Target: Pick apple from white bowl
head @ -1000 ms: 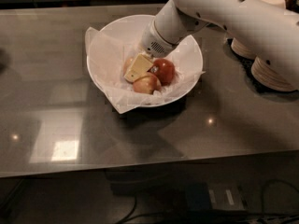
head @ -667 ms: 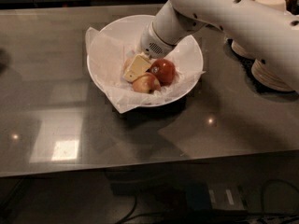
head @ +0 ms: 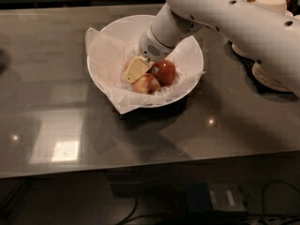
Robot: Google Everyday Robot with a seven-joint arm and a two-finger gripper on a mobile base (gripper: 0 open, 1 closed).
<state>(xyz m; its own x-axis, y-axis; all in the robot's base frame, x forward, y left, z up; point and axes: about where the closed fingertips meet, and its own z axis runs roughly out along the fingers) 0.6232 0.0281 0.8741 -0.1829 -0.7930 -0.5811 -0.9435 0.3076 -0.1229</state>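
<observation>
The white bowl, lined with crumpled white paper, stands on the dark table at centre back. My gripper reaches down into it from the upper right, its tip low among the fruit. A glossy red apple lies just right of the tip and a pale yellow-pink apple just below it. A sliver of reddish fruit shows behind the tip. It may be the dull brownish-red apple, which is otherwise hidden by the gripper.
My white arm crosses above the bowl's right back side. Stacked beige disposable bowls stand at the right edge. The glossy dark table extends left and forward, with its front edge near the bottom.
The arm has edged slightly left over the bowl. The gripper stays down among the apples, and the two visible apples have not moved.
</observation>
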